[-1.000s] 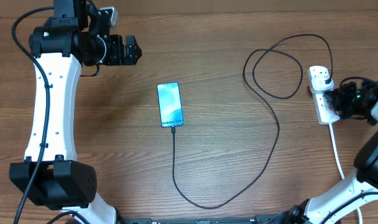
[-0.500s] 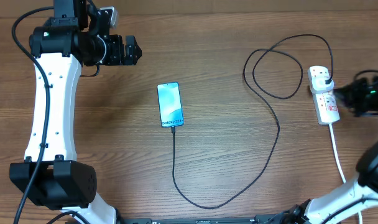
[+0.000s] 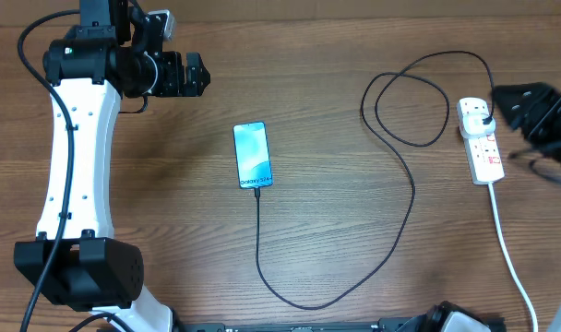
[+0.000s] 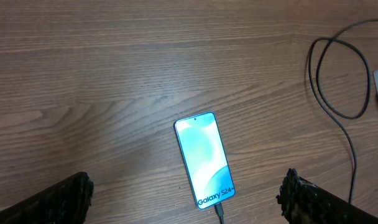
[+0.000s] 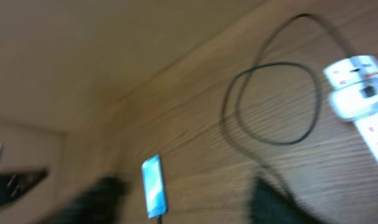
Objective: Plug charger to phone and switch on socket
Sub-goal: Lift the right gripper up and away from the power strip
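The wooden table [image 3: 354, 277] is filling the frame. The black charger [image 3: 412, 198] is looping across its right half. Its plug [image 3: 483, 118] is sitting in the upper end of the white socket [image 3: 482, 138] at the right edge. The socket's white cord [image 3: 507, 249] is trailing to the lower right. The charger's connector tip [image 3: 257, 192] is meeting the bottom edge of the phone [image 3: 253, 154], which is lying face up at centre left with its screen glowing.

The left gripper [image 3: 203, 76] is hanging at the upper left, well apart from the phone. Its fingers [image 4: 64, 199] are standing wide and holding nothing. The right gripper [image 3: 511, 106] is blurring just right of the socket's upper end. Its dark fingers [image 5: 273, 199] are showing spread and empty in the wrist view.
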Available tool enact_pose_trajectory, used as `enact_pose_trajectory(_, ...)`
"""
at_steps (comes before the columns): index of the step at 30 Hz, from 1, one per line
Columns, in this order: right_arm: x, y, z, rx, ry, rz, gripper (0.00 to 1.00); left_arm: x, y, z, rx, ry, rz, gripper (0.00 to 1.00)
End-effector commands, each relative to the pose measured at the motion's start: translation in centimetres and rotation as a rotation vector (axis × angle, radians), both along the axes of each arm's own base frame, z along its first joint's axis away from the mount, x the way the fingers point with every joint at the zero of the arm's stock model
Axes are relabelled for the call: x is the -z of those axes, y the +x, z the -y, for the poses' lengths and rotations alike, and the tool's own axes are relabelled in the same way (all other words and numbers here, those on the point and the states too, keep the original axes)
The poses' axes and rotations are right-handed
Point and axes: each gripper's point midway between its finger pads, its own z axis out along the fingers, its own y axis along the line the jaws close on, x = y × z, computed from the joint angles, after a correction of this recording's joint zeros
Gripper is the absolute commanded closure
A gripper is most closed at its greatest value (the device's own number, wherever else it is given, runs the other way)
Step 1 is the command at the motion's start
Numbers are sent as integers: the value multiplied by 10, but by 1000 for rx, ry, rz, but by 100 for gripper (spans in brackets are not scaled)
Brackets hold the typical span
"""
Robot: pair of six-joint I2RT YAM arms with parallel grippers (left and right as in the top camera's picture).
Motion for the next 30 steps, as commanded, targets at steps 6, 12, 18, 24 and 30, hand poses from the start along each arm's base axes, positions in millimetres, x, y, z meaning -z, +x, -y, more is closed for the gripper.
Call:
enact_pose_trajectory(6, -57, -78, -51, -59, -116, 205, 0, 5, 1, 1, -1, 6, -11, 0)
enact_pose_trajectory(12, -43, -115, -48, 42, -188, 138, 0, 5, 1, 1, -1, 6, -11, 0)
enact_pose_trajectory(18, -16, -133, -51, -6, -234, 26, 0, 5, 1, 1, -1, 6, -11, 0)
enact_pose_trajectory(24, -16, -126, -72, -153, -166, 73, 0, 5, 1, 1, -1, 6, -11, 0)
enact_pose_trajectory(30, -17, -113, -72, -185, -237, 166, 0, 5, 1, 1, -1, 6, -11, 0)
